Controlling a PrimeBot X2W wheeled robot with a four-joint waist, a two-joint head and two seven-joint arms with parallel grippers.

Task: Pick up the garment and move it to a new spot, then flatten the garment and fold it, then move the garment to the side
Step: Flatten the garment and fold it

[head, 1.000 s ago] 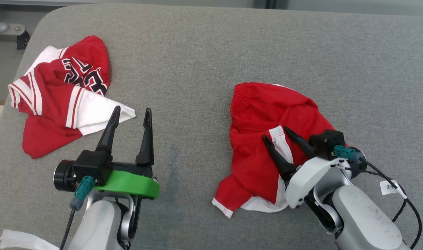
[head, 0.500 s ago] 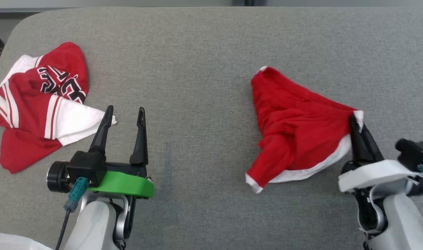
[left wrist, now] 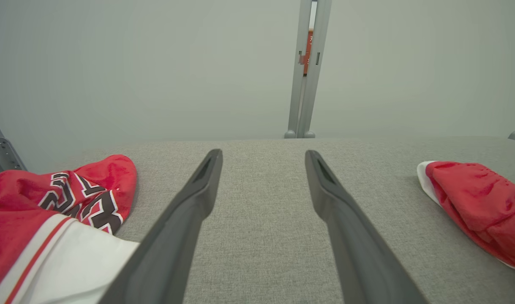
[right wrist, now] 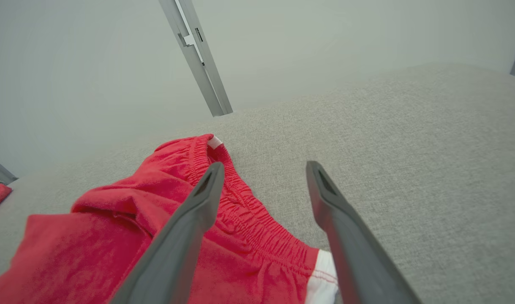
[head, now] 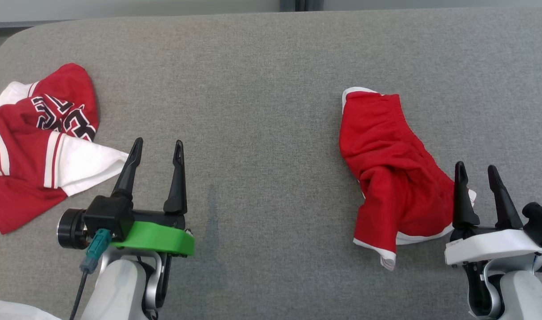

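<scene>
The garment [head: 391, 178], red shorts with white trim, lies crumpled on the grey table [head: 253, 89], right of centre. My right gripper [head: 475, 167] stands open at its lower right edge, gripping nothing. In the right wrist view the right gripper [right wrist: 264, 164] has its left finger above the elastic waistband of the garment [right wrist: 156, 236], with bare table between the fingertips. My left gripper [head: 158, 142] is open and empty over bare table, left of centre. The left wrist view has the left gripper [left wrist: 263, 153] pointing at the far edge, with the garment [left wrist: 481, 207] far to its right.
A red and white jersey [head: 39, 142] with black lettering lies bunched at the table's left end, its white sleeve close to my left fingers; the left wrist view shows the jersey [left wrist: 50, 202] too. A grey wall and a metal post [left wrist: 303, 67] stand behind the table.
My right gripper shut on the garment's edge, dragged it to the right, then opened and let it go. The camera shifted. The left gripper kept its pose.
</scene>
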